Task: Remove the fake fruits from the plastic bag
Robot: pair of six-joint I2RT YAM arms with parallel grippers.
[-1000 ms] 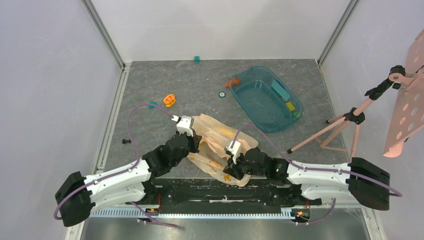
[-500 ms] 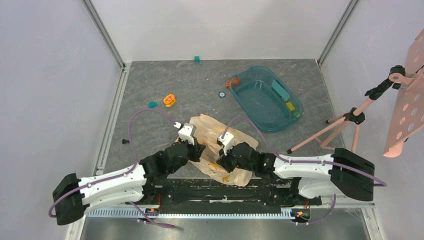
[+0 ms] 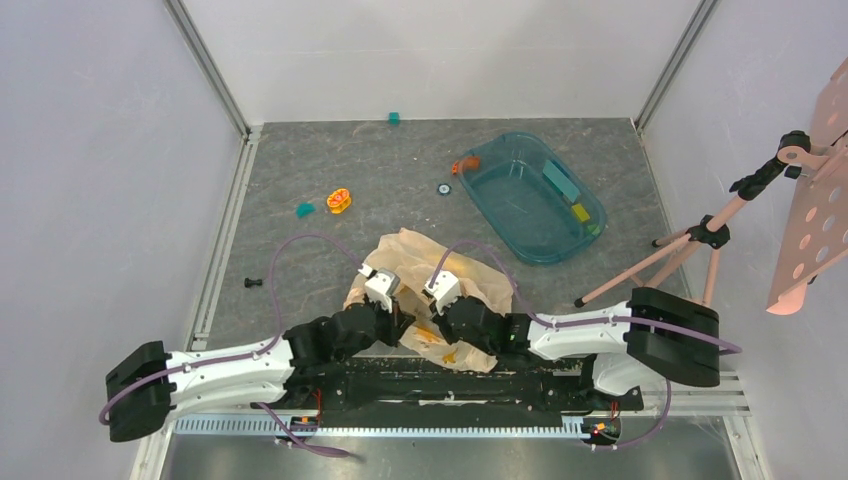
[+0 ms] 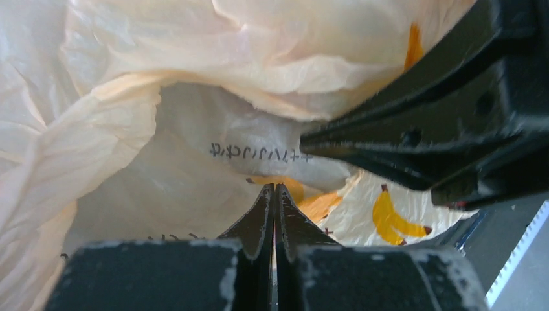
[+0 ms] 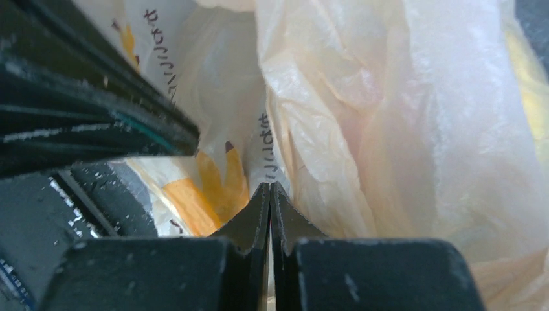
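The crinkled peach plastic bag [image 3: 408, 246] lay at the middle of the counter's [image 3: 320, 160] near edge. The left fingers [image 4: 264, 217] and right fingers [image 5: 259, 215] were each pressed together against its folds; whether either pinched film could not be told.

The thin crinkly translucent peach plastic bag [image 4: 194, 162] bore a line of small dark printed characters [image 4: 259, 153], too distorted to read, beside orange-yellow banana pictures [image 4: 392, 217].
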